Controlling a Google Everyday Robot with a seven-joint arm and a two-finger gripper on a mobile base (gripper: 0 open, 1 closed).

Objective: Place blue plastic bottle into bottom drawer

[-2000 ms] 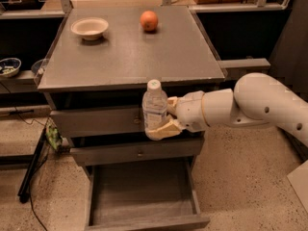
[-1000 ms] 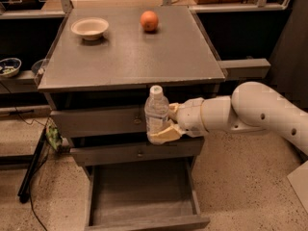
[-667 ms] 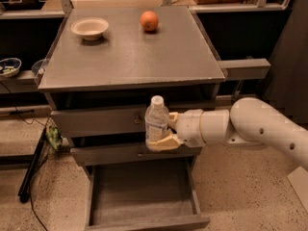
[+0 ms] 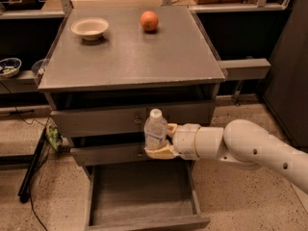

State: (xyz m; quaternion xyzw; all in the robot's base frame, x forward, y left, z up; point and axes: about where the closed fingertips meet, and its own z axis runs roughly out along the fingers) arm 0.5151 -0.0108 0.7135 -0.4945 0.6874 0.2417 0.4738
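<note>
The blue plastic bottle (image 4: pixel 155 129), clear with a white cap, stands upright in my gripper (image 4: pixel 160 139), which is shut on its lower half. The white arm comes in from the right. Bottle and gripper hang in front of the middle drawer's face, above the rear part of the bottom drawer (image 4: pixel 141 192). That bottom drawer is pulled out, showing a bare grey floor and a low front lip.
On the grey cabinet top (image 4: pixel 130 52) sit a white bowl (image 4: pixel 90 28) at the back left and an orange (image 4: pixel 149 20) at the back middle. The two upper drawers are closed. A cable and a black stand leg lie on the floor at left (image 4: pixel 31 172).
The gripper has carried the bottle downward and slightly right, from level with the top drawer to in front of the middle drawer. The arm has dropped lower with it.
</note>
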